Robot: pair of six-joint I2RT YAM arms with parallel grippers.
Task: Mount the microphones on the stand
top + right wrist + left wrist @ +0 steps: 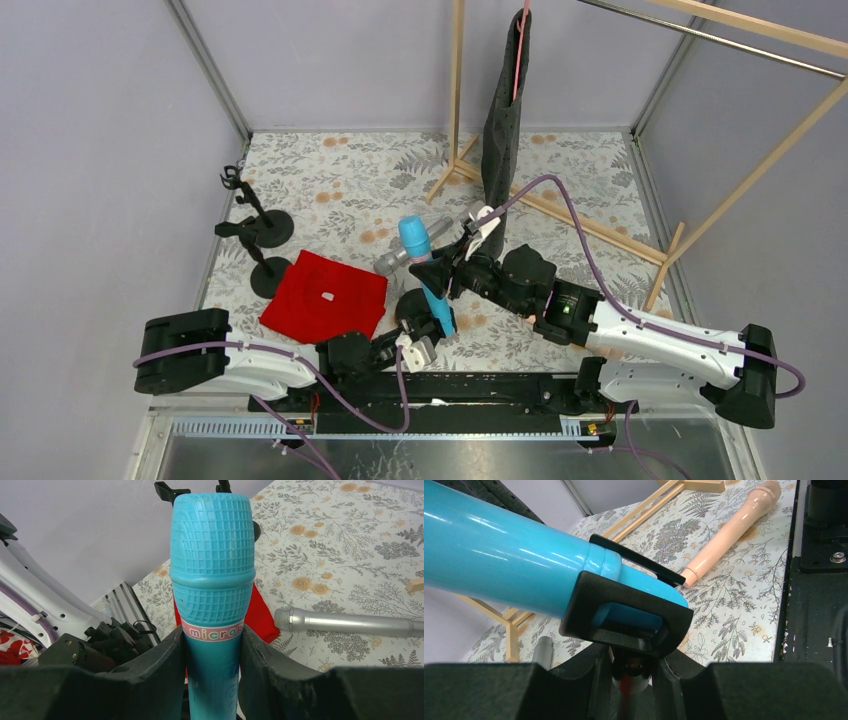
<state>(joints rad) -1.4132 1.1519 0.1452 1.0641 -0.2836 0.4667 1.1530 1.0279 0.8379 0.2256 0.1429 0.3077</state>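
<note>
My right gripper (441,272) (214,652) is shut on the cyan-blue microphone (425,270) (212,565), just below its ribbed head. The microphone's tail (514,555) sits inside the black clip (624,617) of a small black stand (410,305). My left gripper (412,335) (634,667) is shut on that stand's stem, right under the clip. The silver-grey microphone (393,262) (350,623) lies on the floral table behind the cyan-blue one. The peach-pink microphone (729,530) lies on the table beyond the clip. It is hidden in the top view.
Two more black clip stands (263,226) (268,277) stand at the left. A red cloth (325,295) lies beside them. A wooden rack (560,215) with a dark hanging garment (505,120) fills the back right. Grey walls enclose the table.
</note>
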